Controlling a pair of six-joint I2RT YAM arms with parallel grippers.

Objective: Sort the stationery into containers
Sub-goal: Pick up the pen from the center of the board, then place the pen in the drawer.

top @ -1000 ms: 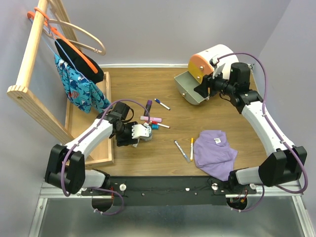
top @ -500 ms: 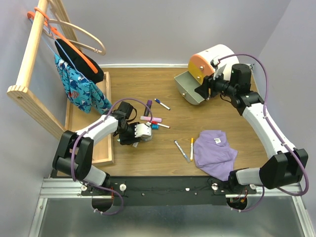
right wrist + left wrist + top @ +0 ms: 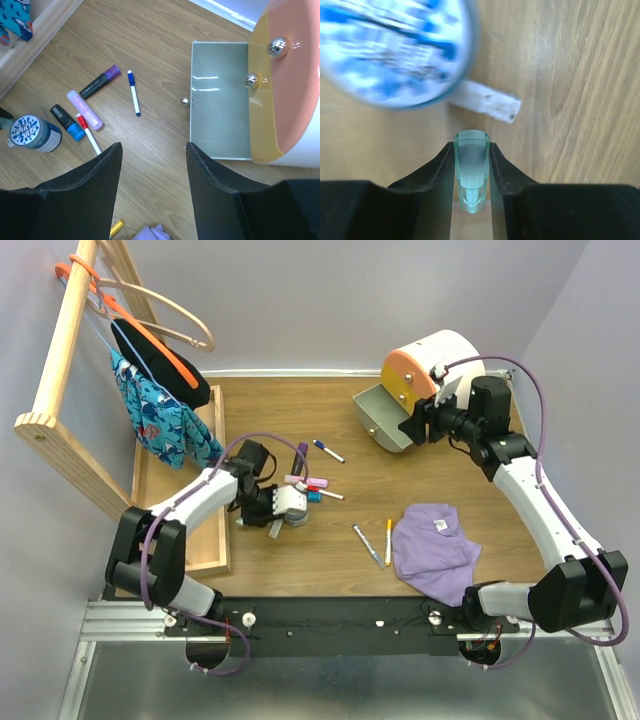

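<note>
1. While your left gripper is clamped on the green-tipped pen, the blue-patterned jar shows blurred at its 11 o'clock. A small white block lies on the wood at its 12 o'clock.
2. From above, you see that grip low over the wooden table, at about 8 o'clock from the table's middle. The pink bar and the purple marker lie near it at 1 o'clock.
3. Your right gripper hangs with its jaws spread wide and nothing between them, just beside the grey drawer at its 3 o'clock in the top view.
4. That grey drawer stands pulled out of the cream drawer unit at the table's 1 o'clock, while the yellow drawer and the orange drawer sit closed.
5. A blue-capped white pen lies apart near the table's middle. A yellow pen and a thin white pen lie just beside the purple cloth, at its 9 o'clock.
</note>
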